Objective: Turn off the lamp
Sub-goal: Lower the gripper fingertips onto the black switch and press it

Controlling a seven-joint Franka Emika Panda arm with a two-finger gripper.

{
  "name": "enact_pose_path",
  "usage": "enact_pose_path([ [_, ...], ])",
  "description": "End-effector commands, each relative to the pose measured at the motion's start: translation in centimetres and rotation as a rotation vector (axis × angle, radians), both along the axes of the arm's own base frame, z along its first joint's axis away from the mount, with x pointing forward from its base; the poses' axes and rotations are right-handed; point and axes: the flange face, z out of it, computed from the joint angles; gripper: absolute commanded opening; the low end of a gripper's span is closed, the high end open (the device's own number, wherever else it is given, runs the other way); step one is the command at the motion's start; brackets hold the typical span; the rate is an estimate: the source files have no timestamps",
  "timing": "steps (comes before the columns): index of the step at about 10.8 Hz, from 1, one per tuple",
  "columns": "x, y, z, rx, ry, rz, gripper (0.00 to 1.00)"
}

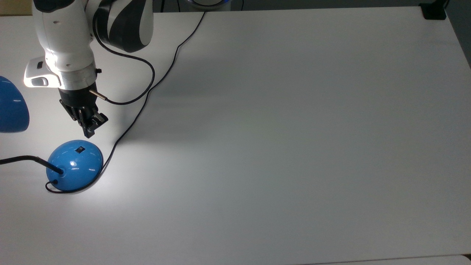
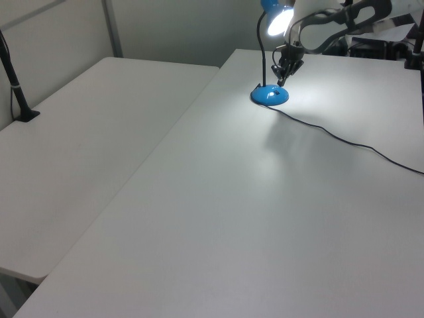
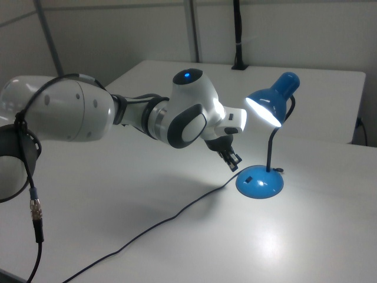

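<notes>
Lamp (image 3: 260, 183) lit — shade (image 1: 13, 106) cut off at top view's left; tool (image 1: 88, 134) near base, fingers together.

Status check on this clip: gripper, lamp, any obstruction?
Gripper shut, empty, just short of the lamp. Lamp lit, switch untouched. Cord lies beside the base; path to switch open.

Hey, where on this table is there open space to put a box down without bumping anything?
The table is bare across the top view's right and bottom, everything right of the cord. It is crowded at the top view's left: the lamp stands there, with the tool just beside its base and the arm over that corner.
</notes>
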Motion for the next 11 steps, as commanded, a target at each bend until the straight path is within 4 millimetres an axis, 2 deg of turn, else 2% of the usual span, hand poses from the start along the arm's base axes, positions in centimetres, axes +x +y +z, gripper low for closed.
enact_pose_path([
  [1, 0.3, -1.0, -1.4, -0.002, -0.065, -0.044, 0.00],
  [8, 0.4, -3.1, -4.9, -0.026, -0.081, -0.050, 0.00],
  [11, 0.3, -3.1, -5.2, -0.037, -0.071, -0.039, 0.00],
])
